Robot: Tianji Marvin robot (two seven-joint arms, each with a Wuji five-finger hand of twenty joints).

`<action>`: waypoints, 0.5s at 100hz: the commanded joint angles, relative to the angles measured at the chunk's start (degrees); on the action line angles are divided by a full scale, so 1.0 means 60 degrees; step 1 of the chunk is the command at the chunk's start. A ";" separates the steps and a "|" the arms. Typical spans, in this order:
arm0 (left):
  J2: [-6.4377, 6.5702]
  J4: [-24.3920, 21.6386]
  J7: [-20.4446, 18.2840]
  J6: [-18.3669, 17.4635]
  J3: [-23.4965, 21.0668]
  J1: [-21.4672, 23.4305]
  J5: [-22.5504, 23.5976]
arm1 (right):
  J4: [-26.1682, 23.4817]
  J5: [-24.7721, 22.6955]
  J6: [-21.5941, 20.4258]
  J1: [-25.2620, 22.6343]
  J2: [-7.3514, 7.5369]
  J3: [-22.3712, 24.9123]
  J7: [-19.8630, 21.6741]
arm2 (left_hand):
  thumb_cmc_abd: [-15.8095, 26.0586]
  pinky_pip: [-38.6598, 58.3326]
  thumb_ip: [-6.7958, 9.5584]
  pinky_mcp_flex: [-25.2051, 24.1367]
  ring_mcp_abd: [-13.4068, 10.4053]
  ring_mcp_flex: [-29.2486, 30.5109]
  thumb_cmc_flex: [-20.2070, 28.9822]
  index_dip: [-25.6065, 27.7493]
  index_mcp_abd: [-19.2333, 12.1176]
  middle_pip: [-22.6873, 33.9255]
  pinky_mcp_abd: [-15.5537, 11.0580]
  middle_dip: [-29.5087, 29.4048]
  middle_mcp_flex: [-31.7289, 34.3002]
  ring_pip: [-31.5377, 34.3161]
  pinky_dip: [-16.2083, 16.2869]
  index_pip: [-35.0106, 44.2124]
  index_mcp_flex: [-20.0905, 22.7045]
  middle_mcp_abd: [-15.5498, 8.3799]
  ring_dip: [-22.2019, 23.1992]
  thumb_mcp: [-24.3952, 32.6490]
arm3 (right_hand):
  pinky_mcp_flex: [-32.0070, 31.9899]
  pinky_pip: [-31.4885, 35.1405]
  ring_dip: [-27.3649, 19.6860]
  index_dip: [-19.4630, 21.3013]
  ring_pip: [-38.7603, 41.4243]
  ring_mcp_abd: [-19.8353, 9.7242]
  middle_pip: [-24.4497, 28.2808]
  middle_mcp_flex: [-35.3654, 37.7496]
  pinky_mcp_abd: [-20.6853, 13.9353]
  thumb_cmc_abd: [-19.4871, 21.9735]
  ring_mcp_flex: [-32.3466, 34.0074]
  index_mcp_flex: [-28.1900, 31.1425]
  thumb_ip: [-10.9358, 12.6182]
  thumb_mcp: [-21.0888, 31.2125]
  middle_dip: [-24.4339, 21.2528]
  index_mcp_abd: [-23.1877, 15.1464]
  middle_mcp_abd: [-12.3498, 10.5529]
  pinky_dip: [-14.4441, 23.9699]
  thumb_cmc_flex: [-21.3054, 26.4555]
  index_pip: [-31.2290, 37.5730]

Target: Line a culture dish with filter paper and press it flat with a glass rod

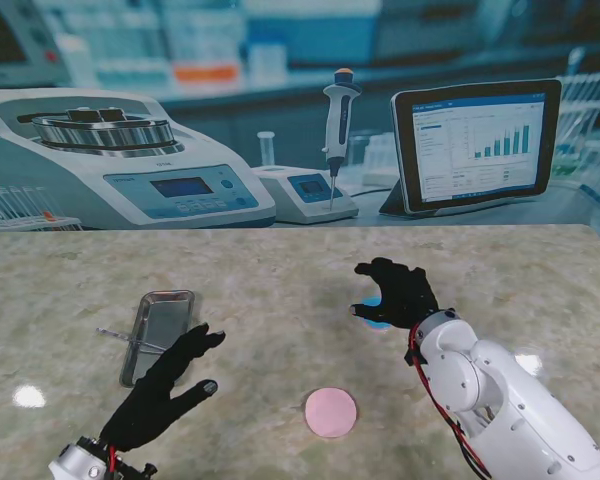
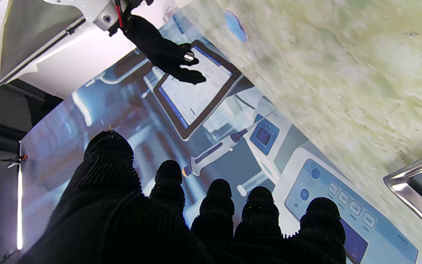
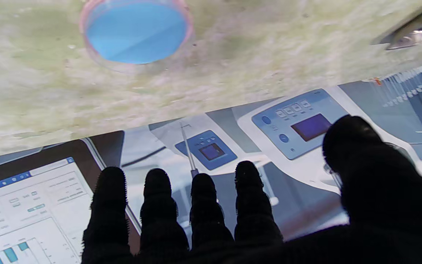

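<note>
Nothing done yet: pink round filter paper [image 1: 331,412] lies near the bench's near edge, apart from blue-bottomed clear culture dish [image 3: 136,33]; glass rod [image 1: 130,339] across steel tray [image 1: 170,310]. Left hand [image 1: 165,390] and right hand [image 1: 398,291] spread, empty.

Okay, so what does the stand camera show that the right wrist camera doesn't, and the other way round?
Only the stand view shows the pink filter paper lying on the table nearer to me, the glass rod across the metal tray, and the open left hand. Only the right wrist view shows the culture dish in full, with its blue inside and clear rim; in the stand view the right hand covers most of it. Both show the dish, the marble table, part of the tray and the right hand, open and holding nothing.
</note>
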 commanded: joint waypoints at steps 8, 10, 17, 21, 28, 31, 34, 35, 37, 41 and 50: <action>-0.0017 0.0033 -0.0028 -0.0058 0.0071 0.0082 -0.0115 | -0.0683 0.0146 -0.0129 -0.0685 -0.0093 -0.0015 -0.0306 | 0.0248 -0.0303 0.0083 -0.0057 -0.0011 -0.0251 0.0100 0.0030 -0.0117 0.0067 -0.0061 0.0340 -0.0060 -0.0001 0.0132 0.0115 0.0038 -0.0147 0.0093 -0.0181 | -0.0152 -0.0234 -0.0177 0.0084 -0.0288 0.0166 -0.0341 -0.0218 0.0207 0.0344 -0.0353 -0.0574 0.0358 -0.0444 -0.0178 -0.0128 0.0114 -0.0217 0.0236 -0.0225; -0.0016 0.0038 -0.0031 -0.0064 0.0079 0.0085 -0.0128 | -0.0782 0.0162 -0.0150 -0.0778 -0.0101 -0.0006 -0.0347 | 0.0254 -0.0304 0.0082 -0.0058 -0.0019 -0.0248 0.0092 0.0028 -0.0120 0.0067 -0.0058 0.0340 -0.0057 -0.0001 0.0131 0.0111 0.0029 -0.0150 0.0092 -0.0184 | -0.0157 -0.0248 -0.0187 0.0085 -0.0305 0.0184 -0.0356 -0.0221 0.0219 0.0371 -0.0365 -0.0587 0.0371 -0.0461 -0.0185 -0.0112 0.0119 -0.0226 0.0261 -0.0230; -0.0014 0.0055 -0.0039 -0.0083 0.0112 0.0093 -0.0177 | -0.1125 0.0249 -0.0264 -0.1113 -0.0121 0.0036 -0.0455 | 0.0267 -0.0308 0.0082 -0.0058 -0.0032 -0.0248 0.0065 0.0019 -0.0148 0.0058 -0.0054 0.0337 -0.0061 -0.0004 0.0127 0.0094 0.0008 -0.0153 0.0088 -0.0192 | -0.0151 -0.0463 -0.0316 0.0056 -0.0473 0.0181 -0.0515 -0.0212 0.0279 0.0510 -0.0357 -0.0667 0.0437 -0.0608 -0.0308 -0.0132 0.0071 -0.0385 0.0376 -0.0300; -0.0013 0.0064 -0.0047 -0.0097 0.0134 0.0098 -0.0216 | -0.1316 0.0302 -0.0334 -0.1305 -0.0131 0.0058 -0.0512 | 0.0272 -0.0310 0.0082 -0.0057 -0.0010 -0.0250 0.0044 0.0012 -0.0150 0.0055 -0.0057 0.0336 -0.0060 -0.0006 0.0125 0.0081 -0.0003 -0.0152 0.0084 -0.0198 | -0.0164 -0.0572 -0.0402 -0.0005 -0.0579 0.0179 -0.0614 -0.0198 0.0296 0.0620 -0.0366 -0.0773 0.0478 -0.0708 -0.0422 -0.0136 0.0009 -0.0481 0.0440 -0.0396; -0.0013 0.0075 -0.0053 -0.0126 0.0172 0.0109 -0.0275 | -0.1636 0.0382 -0.0430 -0.1638 -0.0147 0.0093 -0.0603 | 0.0284 -0.0311 0.0082 -0.0056 -0.0023 -0.0249 0.0012 -0.0009 -0.0137 0.0048 -0.0057 0.0334 -0.0065 -0.0009 0.0123 0.0040 -0.0040 -0.0160 0.0079 -0.0205 | -0.0186 -0.0673 -0.0520 -0.0123 -0.0733 0.0155 -0.0767 -0.0207 0.0315 0.0771 -0.0396 -0.0957 0.0515 -0.0840 -0.0600 -0.0111 -0.0044 -0.0578 0.0489 -0.0551; -0.0014 0.0081 -0.0044 -0.0149 0.0193 0.0111 -0.0298 | -0.1750 0.0421 -0.0470 -0.1782 -0.0162 0.0096 -0.0695 | 0.0292 -0.0313 0.0082 -0.0057 -0.0014 -0.0251 -0.0007 -0.0022 -0.0140 0.0042 -0.0053 0.0331 -0.0072 -0.0011 0.0122 0.0014 -0.0060 -0.0152 0.0076 -0.0208 | -0.0197 -0.0689 -0.0530 -0.0139 -0.0742 0.0174 -0.0780 -0.0191 0.0324 0.0804 -0.0404 -0.0980 0.0527 -0.0858 -0.0626 -0.0156 -0.0071 -0.0594 0.0517 -0.0563; -0.0017 0.0085 -0.0031 -0.0172 0.0214 0.0114 -0.0322 | -0.1848 0.0463 -0.0526 -0.1911 -0.0179 0.0097 -0.0795 | 0.0298 -0.0314 0.0081 -0.0057 -0.0014 -0.0252 -0.0027 -0.0037 -0.0138 0.0036 -0.0048 0.0329 -0.0074 -0.0014 0.0120 -0.0014 -0.0067 -0.0151 0.0071 -0.0213 | -0.0201 -0.0703 -0.0539 -0.0147 -0.0754 0.0170 -0.0768 -0.0168 0.0346 0.0838 -0.0420 -0.0977 0.0536 -0.0881 -0.0635 -0.0194 -0.0059 -0.0608 0.0530 -0.0556; -0.0018 0.0085 -0.0027 -0.0177 0.0222 0.0115 -0.0330 | -0.1891 0.0478 -0.0545 -0.1962 -0.0183 0.0099 -0.0818 | 0.0300 -0.0314 0.0081 -0.0057 -0.0017 -0.0251 -0.0036 -0.0043 -0.0132 0.0034 -0.0051 0.0328 -0.0074 -0.0015 0.0120 -0.0024 -0.0073 -0.0156 0.0070 -0.0215 | -0.0204 -0.0708 -0.0543 -0.0150 -0.0760 0.0166 -0.0767 -0.0171 0.0352 0.0855 -0.0428 -0.0992 0.0537 -0.0890 -0.0638 -0.0200 -0.0058 -0.0613 0.0529 -0.0559; -0.0020 0.0084 -0.0018 -0.0188 0.0238 0.0119 -0.0349 | -0.1977 0.0511 -0.0573 -0.2062 -0.0190 0.0104 -0.0856 | 0.0295 -0.0316 0.0080 -0.0058 -0.0016 -0.0251 -0.0045 -0.0051 -0.0133 0.0035 -0.0055 0.0329 -0.0070 -0.0016 0.0118 -0.0039 -0.0067 -0.0157 0.0068 -0.0217 | -0.0213 -0.0723 -0.0552 -0.0155 -0.0776 0.0165 -0.0772 -0.0185 0.0370 0.0899 -0.0451 -0.1022 0.0540 -0.0911 -0.0647 -0.0217 -0.0064 -0.0624 0.0519 -0.0563; -0.0022 0.0082 -0.0006 -0.0219 0.0269 0.0131 -0.0389 | -0.2112 0.0594 -0.0624 -0.2241 -0.0213 0.0098 -0.0973 | 0.0301 -0.0319 0.0079 -0.0057 -0.0028 -0.0248 -0.0076 -0.0071 -0.0142 0.0030 -0.0057 0.0328 -0.0071 -0.0018 0.0114 -0.0075 -0.0074 -0.0165 0.0062 -0.0222 | -0.0216 -0.0793 -0.0598 -0.0145 -0.0818 0.0153 -0.0782 -0.0182 0.0389 0.1042 -0.0459 -0.1124 0.0586 -0.1124 -0.0707 -0.0301 -0.0077 -0.0703 0.0580 -0.0480; -0.0030 0.0076 0.0044 -0.0323 0.0344 0.0177 -0.0462 | -0.2356 0.0883 -0.0778 -0.2591 -0.0279 0.0051 -0.1264 | 0.0299 -0.0324 0.0076 -0.0055 -0.0021 -0.0251 -0.0114 -0.0103 -0.0144 0.0015 -0.0056 0.0325 -0.0083 -0.0024 0.0107 -0.0129 -0.0070 -0.0154 0.0051 -0.0223 | -0.0284 -0.0811 -0.0607 -0.0033 -0.0823 0.0080 -0.0796 -0.0188 0.0412 0.1340 -0.0494 -0.1354 0.0655 -0.1485 -0.0718 -0.0584 -0.0180 -0.0751 0.0685 -0.0301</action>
